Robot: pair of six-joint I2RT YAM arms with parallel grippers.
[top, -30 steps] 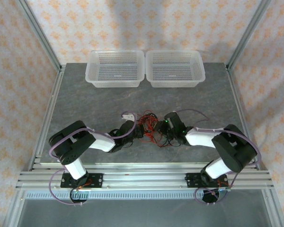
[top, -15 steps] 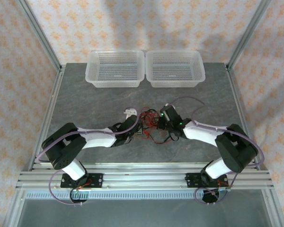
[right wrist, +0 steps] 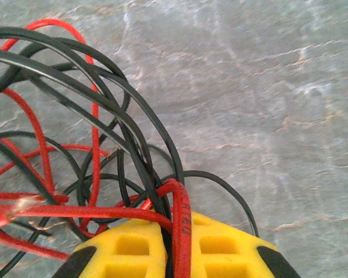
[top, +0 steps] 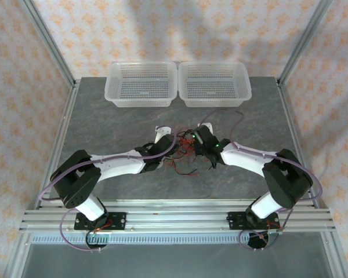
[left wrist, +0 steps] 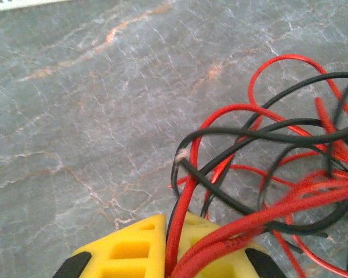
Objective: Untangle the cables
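Observation:
A tangle of thin red and black cables (top: 184, 155) lies on the grey stone-patterned table (top: 104, 127), between my two arms. My left gripper (top: 169, 146) sits at the tangle's left side. In the left wrist view its yellow fingers (left wrist: 127, 249) are shut on red cables (left wrist: 185, 231) that run up between them. My right gripper (top: 195, 141) is at the tangle's right side. In the right wrist view the yellow fingers (right wrist: 232, 249) pinch a red cable (right wrist: 181, 231), and black cables (right wrist: 122, 127) loop out to the left.
Two empty clear plastic baskets (top: 140, 101) (top: 214, 101) stand side by side at the table's far edge. Metal frame posts rise at the table's left and right sides. Bare table lies between the tangle and the baskets.
Both grippers have moved away from the near edge toward the baskets, drawing the tangle with them. The right gripper has closed on a red cable.

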